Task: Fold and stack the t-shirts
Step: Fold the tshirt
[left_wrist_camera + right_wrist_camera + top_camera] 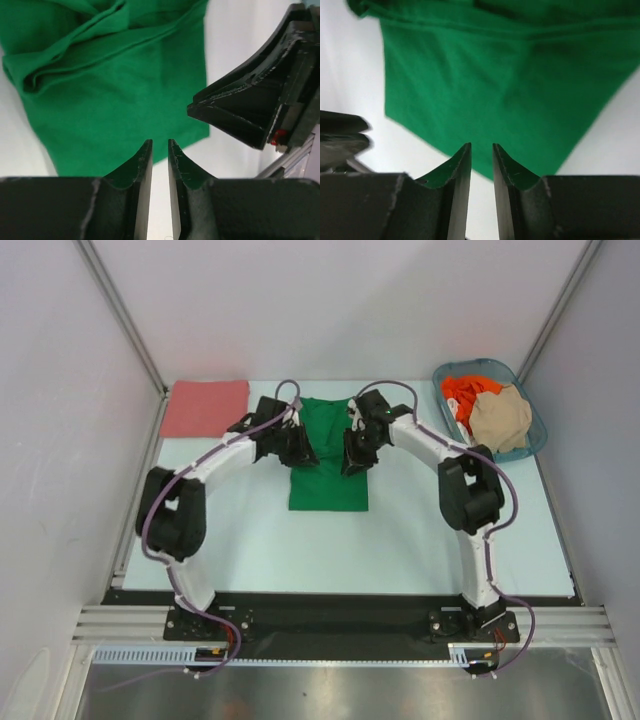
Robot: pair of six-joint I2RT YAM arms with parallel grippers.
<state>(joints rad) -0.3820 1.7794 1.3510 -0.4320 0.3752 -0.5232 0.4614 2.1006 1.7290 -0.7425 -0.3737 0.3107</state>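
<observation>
Nearest to me, at the bottom of the frame, both arm bases are bolted to a black rail, and from there the two white arms bend inward over the pale table (400, 540). They meet at the centre, on either side of the green t-shirt (328, 480).

This shirt lies in the middle of the table, folded to a narrow upright rectangle. Its upper part, between the grippers, has some loose folds and a bunched ridge of cloth.

The left gripper (298, 445) is at the left edge of the shirt, low over it. In its wrist view the fingers (142, 160) stand a little apart, with a narrow gap and nothing between them. The right gripper (355, 452) is at the right edge of the shirt. Its fingers (460, 162) also stand a little apart and hold nothing; green cloth shows beyond the tips.

At the upper left of the table the salmon-pink t-shirt (205, 407) lies flat and folded. At the upper right stands a blue-grey basket (540, 432), with the orange-red t-shirt (462, 392) and the beige t-shirt (500, 416) crumpled inside it.
</observation>
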